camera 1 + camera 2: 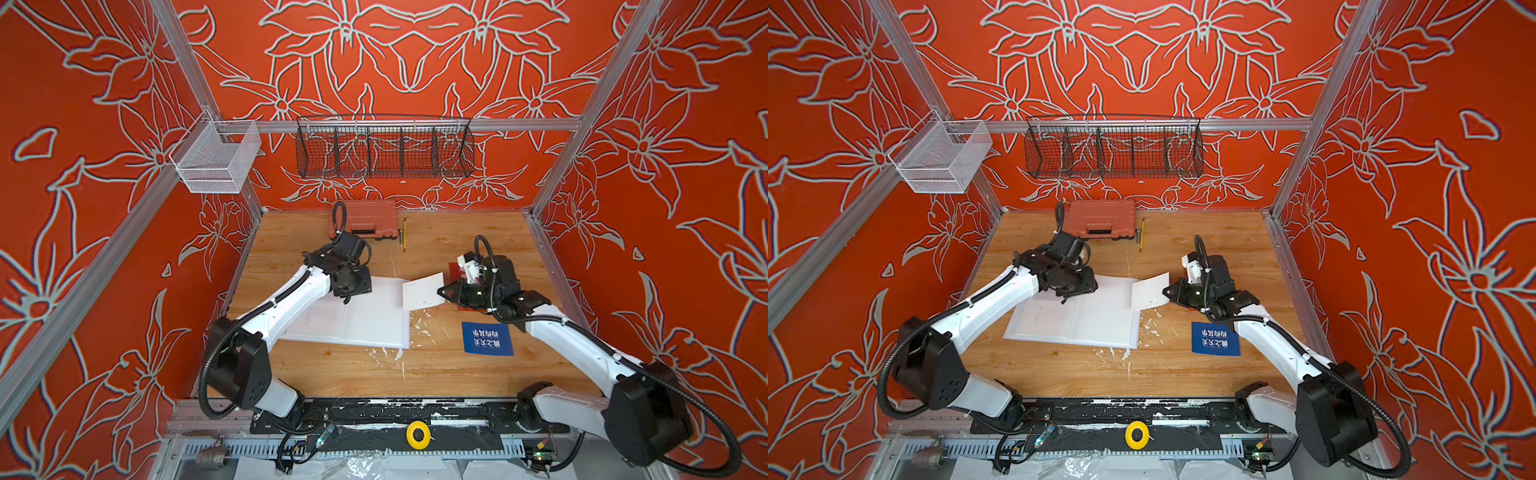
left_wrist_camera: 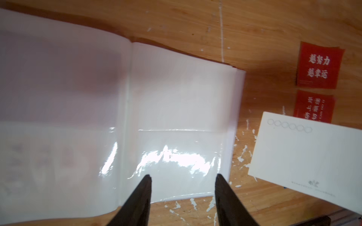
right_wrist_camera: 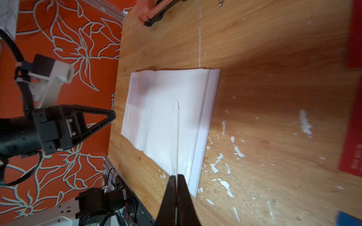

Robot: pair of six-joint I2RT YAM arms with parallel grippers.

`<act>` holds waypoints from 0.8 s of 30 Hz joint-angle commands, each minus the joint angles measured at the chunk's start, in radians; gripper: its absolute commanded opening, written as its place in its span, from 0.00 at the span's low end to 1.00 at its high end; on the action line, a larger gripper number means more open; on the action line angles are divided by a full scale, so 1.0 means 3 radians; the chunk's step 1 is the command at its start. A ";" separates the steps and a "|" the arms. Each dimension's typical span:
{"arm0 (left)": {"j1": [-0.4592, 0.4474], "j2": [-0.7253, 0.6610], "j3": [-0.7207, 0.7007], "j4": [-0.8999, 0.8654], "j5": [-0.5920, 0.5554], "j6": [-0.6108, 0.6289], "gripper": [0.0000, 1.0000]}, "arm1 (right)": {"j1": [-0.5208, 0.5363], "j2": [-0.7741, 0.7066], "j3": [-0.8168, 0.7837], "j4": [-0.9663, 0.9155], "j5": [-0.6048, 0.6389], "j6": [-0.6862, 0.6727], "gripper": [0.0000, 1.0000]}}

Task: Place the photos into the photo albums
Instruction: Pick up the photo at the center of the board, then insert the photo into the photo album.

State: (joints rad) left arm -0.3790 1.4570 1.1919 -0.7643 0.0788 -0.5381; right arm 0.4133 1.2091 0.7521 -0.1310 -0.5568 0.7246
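The surface (image 1: 457, 374) carries the open album (image 1: 357, 320), whose sleeve under the left fingers (image 2: 141, 195) looks empty; those are parted, holding nothing. The right fingers (image 3: 170, 191) pinch the white card (image 1: 424, 291) at its edge. The blue card (image 1: 487, 338) and red cards (image 2: 319, 65) lie loose, so I'd say most remains.

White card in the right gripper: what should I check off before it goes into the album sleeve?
1. Right gripper shut on the white card: ok.
2. Album lying open, sleeve pages up: ok.
3. Left gripper open above the page, holding nothing: ok.
4. Pocket mouth lifted for entry: cannot tell.
5. Card lined up with the pocket: not ok, it hangs tilted at the album's outer edge.
6. Blue card lying apart from the album: ok.
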 commanded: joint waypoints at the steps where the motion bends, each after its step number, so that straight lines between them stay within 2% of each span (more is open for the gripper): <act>1: 0.0264 -0.0303 -0.0235 -0.0107 -0.0038 0.0045 0.52 | 0.0199 0.0231 0.0022 0.0408 0.0079 0.0337 0.00; 13: 0.1225 -0.0886 -0.1231 0.0272 0.0285 -0.0077 0.53 | 0.0669 0.1382 0.0631 0.1163 -0.0005 0.0707 0.00; 24: 0.1948 -0.0949 -0.1571 0.0600 0.0420 -0.0199 0.53 | 0.0709 0.2052 0.1017 0.1491 -0.0058 0.0956 0.00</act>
State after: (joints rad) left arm 0.1677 1.1980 0.7467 -0.6262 0.1875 -0.5671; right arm 0.6224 1.7901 1.0233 0.2626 -0.5663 0.9634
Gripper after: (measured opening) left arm 0.531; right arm 0.041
